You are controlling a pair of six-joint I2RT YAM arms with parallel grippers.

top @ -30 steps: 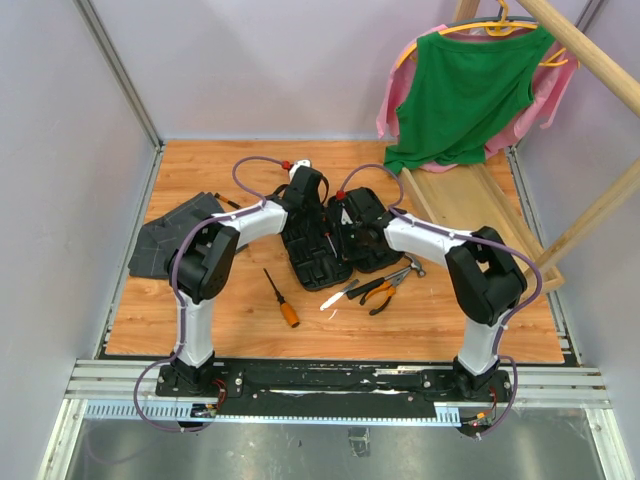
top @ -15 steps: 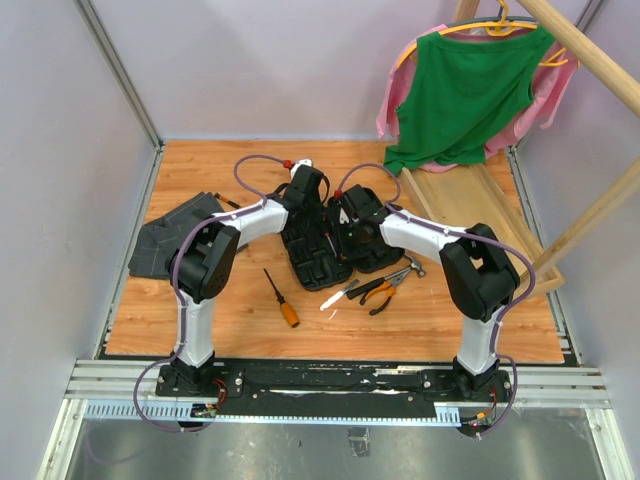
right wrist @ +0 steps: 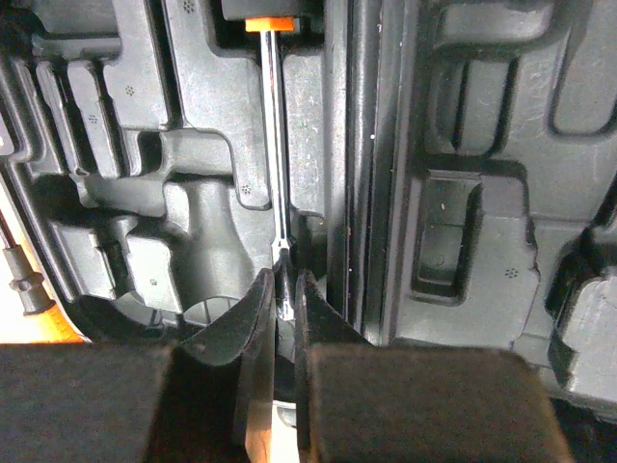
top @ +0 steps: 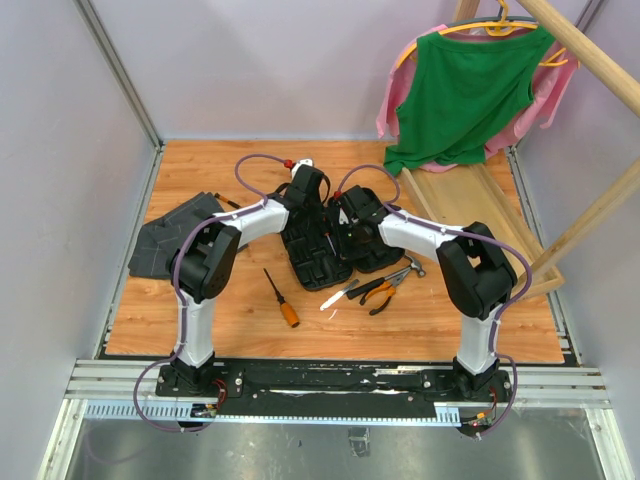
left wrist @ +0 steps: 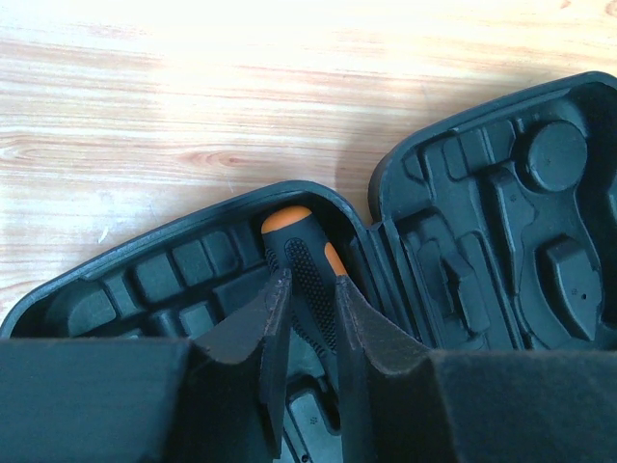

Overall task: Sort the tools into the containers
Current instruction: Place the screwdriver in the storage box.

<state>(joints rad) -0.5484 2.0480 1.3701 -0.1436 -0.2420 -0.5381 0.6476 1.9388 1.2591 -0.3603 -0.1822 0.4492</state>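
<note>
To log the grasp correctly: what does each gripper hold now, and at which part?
The left gripper grips the screwdriver by its orange-black handle; the right gripper pinches its steel shaft near the tip.

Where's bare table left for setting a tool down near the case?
Bare table beyond the cloth, and the near strip in front of the orange-handled screwdriver and pliers. Crowded: just in front of the case, where the pliers and hammer cluster.

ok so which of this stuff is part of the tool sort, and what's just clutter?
Job:
- case
- held screwdriver, gripped by left gripper and right gripper
- loose screwdriver
- pliers
- hammer

Lying about:
- cloth
- wooden tray
- green shirt
- pink garment
</note>
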